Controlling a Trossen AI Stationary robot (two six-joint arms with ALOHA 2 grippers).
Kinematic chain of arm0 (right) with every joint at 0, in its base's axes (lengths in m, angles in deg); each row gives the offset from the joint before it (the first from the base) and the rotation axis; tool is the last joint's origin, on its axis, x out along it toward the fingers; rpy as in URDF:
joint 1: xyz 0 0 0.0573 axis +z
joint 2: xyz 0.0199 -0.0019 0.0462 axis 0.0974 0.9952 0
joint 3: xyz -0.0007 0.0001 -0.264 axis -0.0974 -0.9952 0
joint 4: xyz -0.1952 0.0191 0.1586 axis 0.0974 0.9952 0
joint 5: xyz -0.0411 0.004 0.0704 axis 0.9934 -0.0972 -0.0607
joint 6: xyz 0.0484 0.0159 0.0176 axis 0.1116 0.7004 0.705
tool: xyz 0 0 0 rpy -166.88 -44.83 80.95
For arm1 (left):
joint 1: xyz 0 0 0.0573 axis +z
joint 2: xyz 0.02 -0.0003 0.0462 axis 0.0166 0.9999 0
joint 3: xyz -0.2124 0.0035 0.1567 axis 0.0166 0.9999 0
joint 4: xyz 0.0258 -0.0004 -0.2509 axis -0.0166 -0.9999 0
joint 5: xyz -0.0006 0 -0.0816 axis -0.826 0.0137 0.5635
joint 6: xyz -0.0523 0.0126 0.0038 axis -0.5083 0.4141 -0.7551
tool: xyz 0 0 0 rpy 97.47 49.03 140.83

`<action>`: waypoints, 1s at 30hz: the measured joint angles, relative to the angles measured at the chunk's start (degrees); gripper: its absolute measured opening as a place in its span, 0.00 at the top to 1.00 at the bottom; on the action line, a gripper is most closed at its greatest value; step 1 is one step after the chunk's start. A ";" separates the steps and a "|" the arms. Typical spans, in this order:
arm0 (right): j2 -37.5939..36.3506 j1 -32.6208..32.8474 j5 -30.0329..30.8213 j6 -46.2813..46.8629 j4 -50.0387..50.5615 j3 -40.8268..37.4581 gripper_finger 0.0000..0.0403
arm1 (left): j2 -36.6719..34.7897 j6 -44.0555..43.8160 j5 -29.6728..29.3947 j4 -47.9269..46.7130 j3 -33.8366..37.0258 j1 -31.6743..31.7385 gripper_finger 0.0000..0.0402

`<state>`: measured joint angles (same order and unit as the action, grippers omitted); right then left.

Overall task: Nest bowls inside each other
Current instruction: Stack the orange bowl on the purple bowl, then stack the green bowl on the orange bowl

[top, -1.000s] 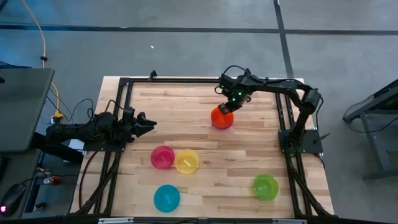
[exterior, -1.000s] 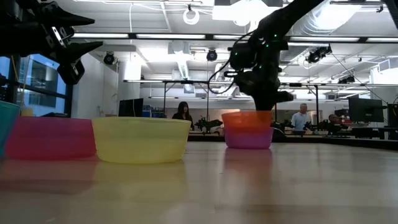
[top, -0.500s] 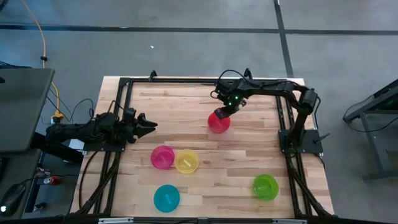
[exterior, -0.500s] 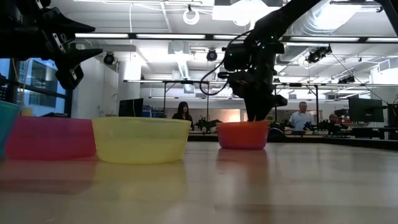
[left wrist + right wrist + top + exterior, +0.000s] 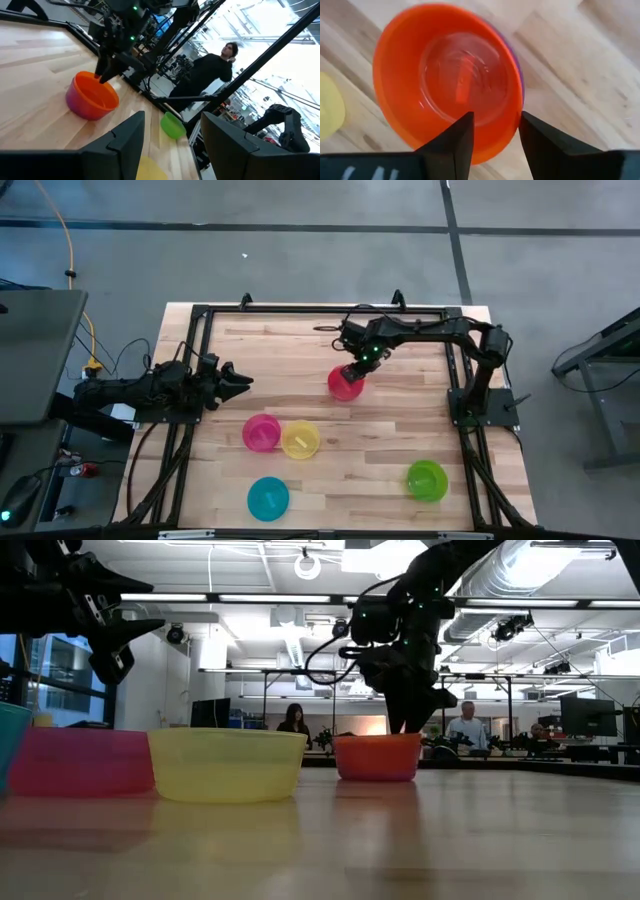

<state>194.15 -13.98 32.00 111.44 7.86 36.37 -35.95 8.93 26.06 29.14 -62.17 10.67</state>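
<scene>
Since a second ago your right gripper (image 5: pixel 352 372) slid the orange bowl (image 5: pixel 345 383) toward the left side of the surface (image 5: pixel 400 430), and the purple bowl (image 5: pixel 518 75) under it stopped showing in the low view once the orange one sank deeper in. Your right fingers (image 5: pixel 451 142) were open around the orange bowl's rim, one inside and one outside, with only a sliver of purple peeking past the edge in the right wrist view. That nested pair sat on the wood in the middle, toward the far side.

Your left gripper (image 5: pixel 240 378) hung above the left edge with its fingers (image 5: pixel 125 137) spread apart, nothing between them, pointing at the pair.

Nearer the front, the pink bowl (image 5: pixel 261 432) and yellow bowl (image 5: pixel 300 439) sat touching side by side. The blue bowl (image 5: pixel 268 498) was just in front of those, and the green bowl (image 5: pixel 427 480) sat well apart at the front right. A few people (image 5: pixel 294 719) were standing in the room behind.
</scene>
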 joint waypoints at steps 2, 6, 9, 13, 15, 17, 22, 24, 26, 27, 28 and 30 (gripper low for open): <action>-0.85 0.40 1.26 0.26 1.21 0.24 0.64 | 0.00 -0.02 0.00 -0.04 0.00 0.00 0.54; -4.22 -0.26 5.12 0.94 2.05 2.41 0.64 | 0.00 -0.46 0.02 -1.64 0.00 0.02 0.54; -6.68 -0.44 6.16 0.45 2.35 3.68 0.64 | 0.00 -0.48 0.01 -1.68 0.00 0.02 0.54; -8.70 -0.47 6.44 0.94 3.04 3.88 0.64 | 0.07 -1.20 0.23 -1.67 0.00 0.00 0.54; -9.37 0.38 5.11 1.29 5.36 3.82 0.64 | 0.52 -3.08 0.87 -1.66 0.00 -0.04 0.54; -9.94 2.25 3.17 -0.17 8.93 3.80 0.64 | 1.47 -4.46 2.92 -1.15 0.00 -0.10 0.54; -11.58 10.06 0.41 -3.89 24.59 3.76 0.64 | 5.65 -5.60 6.73 -0.42 0.00 -0.29 0.54; -12.76 13.72 0.80 -3.66 30.85 3.75 0.64 | 7.26 -5.26 6.67 -0.70 0.00 -0.63 0.54; -14.17 17.50 1.07 -1.80 34.43 3.74 0.64 | 8.90 -4.38 6.47 -0.71 0.00 -0.87 0.54; -15.00 19.37 1.28 -0.49 35.37 3.72 0.64 | 9.61 -3.99 6.44 -0.75 0.00 -0.88 0.54; -15.81 21.14 1.44 1.17 35.67 3.72 0.64 | 10.25 -3.61 6.41 -0.69 0.00 -0.87 0.54; -17.28 24.72 2.22 4.69 35.35 3.72 0.64 | 11.23 -2.86 6.38 -0.71 0.00 -0.87 0.54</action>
<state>176.87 10.73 34.21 116.13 43.21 40.09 -24.72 6.07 32.43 28.43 -62.17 9.79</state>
